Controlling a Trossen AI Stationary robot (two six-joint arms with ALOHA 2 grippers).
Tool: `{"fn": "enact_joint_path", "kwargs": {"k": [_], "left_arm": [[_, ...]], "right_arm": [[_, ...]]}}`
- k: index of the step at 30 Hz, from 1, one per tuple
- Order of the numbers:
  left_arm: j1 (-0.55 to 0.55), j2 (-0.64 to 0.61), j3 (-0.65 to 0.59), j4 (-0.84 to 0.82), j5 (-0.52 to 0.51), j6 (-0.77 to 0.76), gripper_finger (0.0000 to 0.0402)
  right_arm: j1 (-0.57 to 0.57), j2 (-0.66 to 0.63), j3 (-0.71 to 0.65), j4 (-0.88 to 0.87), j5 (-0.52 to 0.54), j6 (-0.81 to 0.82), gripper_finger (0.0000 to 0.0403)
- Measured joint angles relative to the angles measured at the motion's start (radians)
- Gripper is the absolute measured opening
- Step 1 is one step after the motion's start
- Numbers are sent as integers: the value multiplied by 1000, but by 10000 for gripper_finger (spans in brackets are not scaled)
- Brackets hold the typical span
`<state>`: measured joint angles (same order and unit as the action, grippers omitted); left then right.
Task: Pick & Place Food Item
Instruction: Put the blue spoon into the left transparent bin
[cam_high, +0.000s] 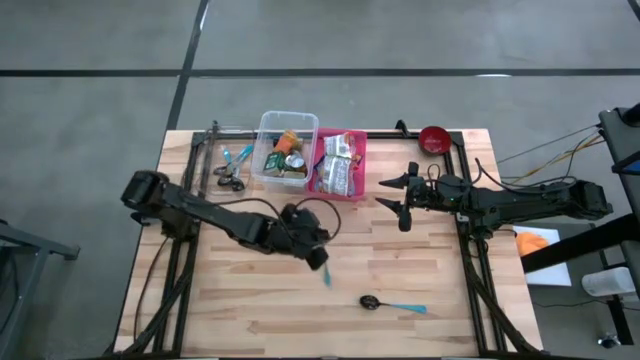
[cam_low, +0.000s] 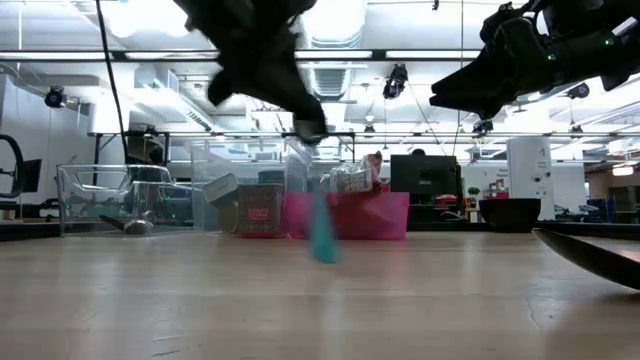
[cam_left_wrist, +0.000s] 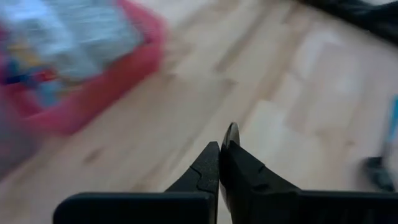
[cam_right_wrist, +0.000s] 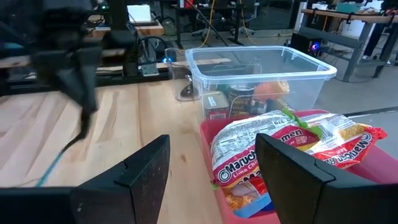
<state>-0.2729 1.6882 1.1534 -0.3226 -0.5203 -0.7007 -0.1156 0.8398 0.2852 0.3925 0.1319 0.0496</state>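
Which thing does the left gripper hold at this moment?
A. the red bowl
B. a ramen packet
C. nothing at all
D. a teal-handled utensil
D: the left gripper is shut on the teal-handled utensil, whose handle hangs below the fingers above the table; the low view shows it too.

Bright ceiling lights glare overhead; the left wrist view is motion-blurred.

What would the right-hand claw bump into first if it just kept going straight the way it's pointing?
Probably the ramen packets in the pink bin: the open right gripper points toward them, and they fill its wrist view between the fingers. It hangs above the table, so it might pass over them.
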Motion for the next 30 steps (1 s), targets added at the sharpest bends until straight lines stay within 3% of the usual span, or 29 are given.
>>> {"fn": "enact_joint_path", "kwargs": {"k": [9, 22, 30], "left_arm": [[0, -186, -1, -394, -139, -172, 14], [1, -433, -168, -412, -194, -244, 4], [1, -507, -170, -495, -195, -292, 4]], "right_arm": [[0, 0, 0, 1, 0, 0, 235], [0, 0, 0, 1, 0, 0, 235], [0, 0, 0, 1, 0, 0, 235]]}}
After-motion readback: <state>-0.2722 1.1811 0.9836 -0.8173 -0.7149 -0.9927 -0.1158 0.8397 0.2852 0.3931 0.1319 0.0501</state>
